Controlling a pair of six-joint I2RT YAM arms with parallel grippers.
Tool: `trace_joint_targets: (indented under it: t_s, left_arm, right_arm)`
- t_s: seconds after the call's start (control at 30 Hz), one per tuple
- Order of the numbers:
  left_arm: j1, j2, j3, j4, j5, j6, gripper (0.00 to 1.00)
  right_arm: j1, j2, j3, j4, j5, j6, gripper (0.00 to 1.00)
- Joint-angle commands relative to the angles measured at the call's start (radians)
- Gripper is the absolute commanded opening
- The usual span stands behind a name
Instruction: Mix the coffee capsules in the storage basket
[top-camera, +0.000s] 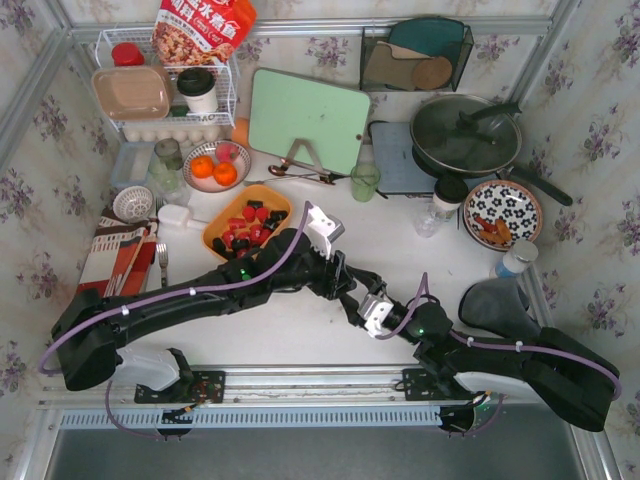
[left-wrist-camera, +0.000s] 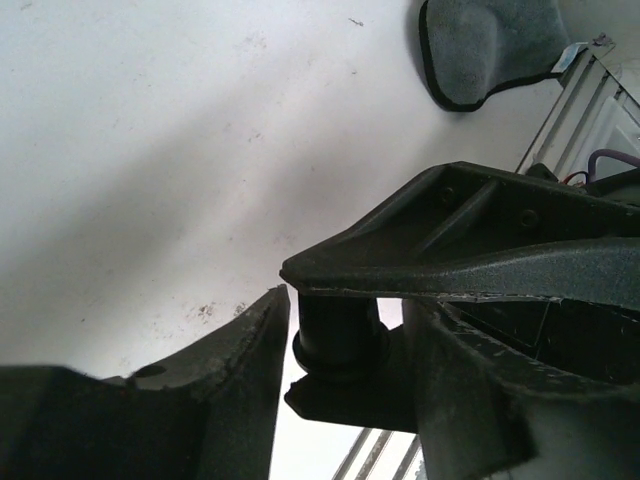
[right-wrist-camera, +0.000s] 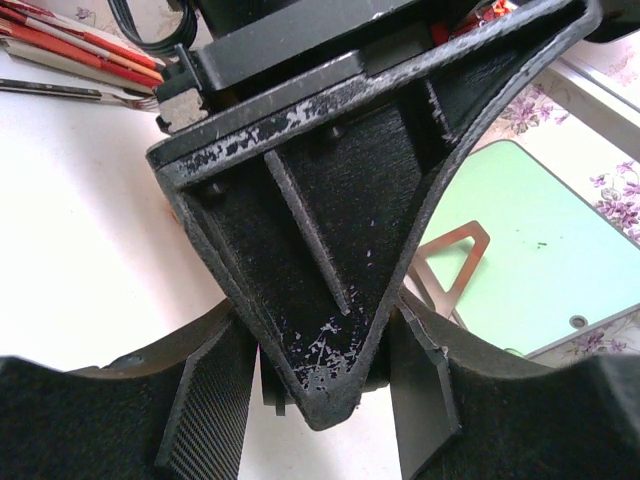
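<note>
Left claw (top-camera: 345, 285) and right claw (top-camera: 358, 300) meet over the tabletop (top-camera: 300, 345), fingers interleaved. The right is clamped, the left still closing. The right holds a black capsule. The other coffee capsules (top-camera: 250, 225) wait in the storage basket (top-camera: 212, 238) beyond them, leftward, probably deliberately clear.

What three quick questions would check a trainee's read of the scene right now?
1. True or false: the left gripper holds a coffee capsule.
2. What two colours are the coffee capsules in the storage basket?
3. What is held between the fingers of the right gripper? A) a capsule B) part of the left gripper C) nothing

Key: 1 false; 2 red and black; 3 A.
</note>
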Motion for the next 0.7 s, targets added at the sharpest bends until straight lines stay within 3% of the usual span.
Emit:
trace_joint_targets:
  t_s: [0.0,0.3,0.47,0.67]
  left_arm:
    - [-0.003,0.006,-0.015,0.086,0.013,-0.032,0.49]
    - [-0.007,0.003,-0.034,0.117,0.012,-0.048,0.16]
    - [-0.008,-0.004,-0.035,0.107,-0.004,-0.052,0.08]
    - [-0.009,-0.022,-0.035,0.082,-0.034,-0.048,0.02]
  right_arm:
    - [0.0,-0.002,0.0,0.062,0.013,0.02,0.35]
    - [0.0,0.005,-0.007,0.073,0.032,0.045,0.37]
    - [0.0,-0.004,-0.01,0.073,0.046,0.055,0.42]
    - [0.0,-0.038,-0.009,0.012,0.071,0.061,0.56]
